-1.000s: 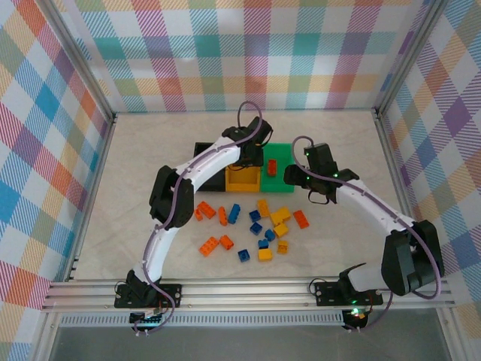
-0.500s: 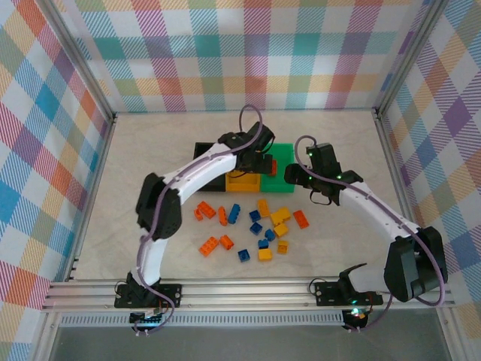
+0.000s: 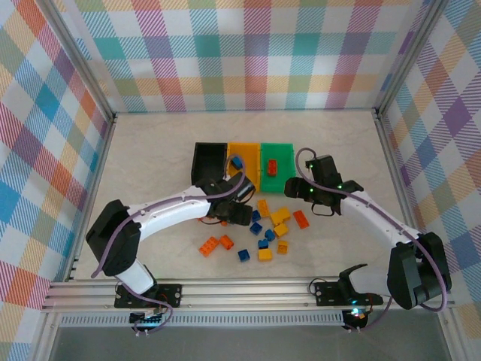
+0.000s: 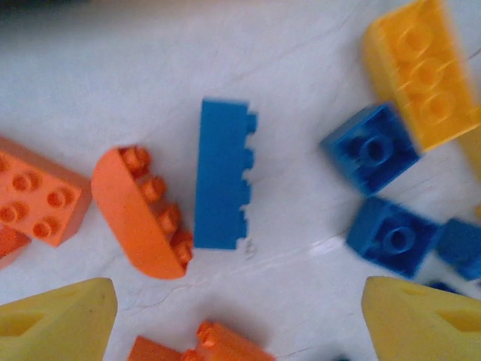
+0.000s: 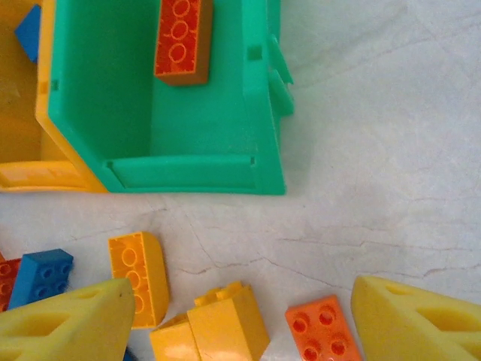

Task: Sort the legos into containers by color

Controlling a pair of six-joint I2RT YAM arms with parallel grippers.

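Three containers stand in a row at mid-table: a black bin, a yellow-orange bin holding a blue lego, and a green bin holding an orange lego. Loose legos lie in front of them. My left gripper hangs open over the pile. In its wrist view it is just short of a blue oblong lego lying on its side beside a curved orange one. My right gripper is open near the green bin's front corner, above yellow legos and an orange one.
More bricks lie toward the near edge: two orange, blue, yellow. Plaid walls and aluminium rails enclose the table. Bare marble surface lies left of the black bin and right of the green bin.
My left arm has drawn back from above the yellow-orange bin to the loose pile, and a blue lego now shows in that bin. My right gripper shifted slightly nearer the pile.
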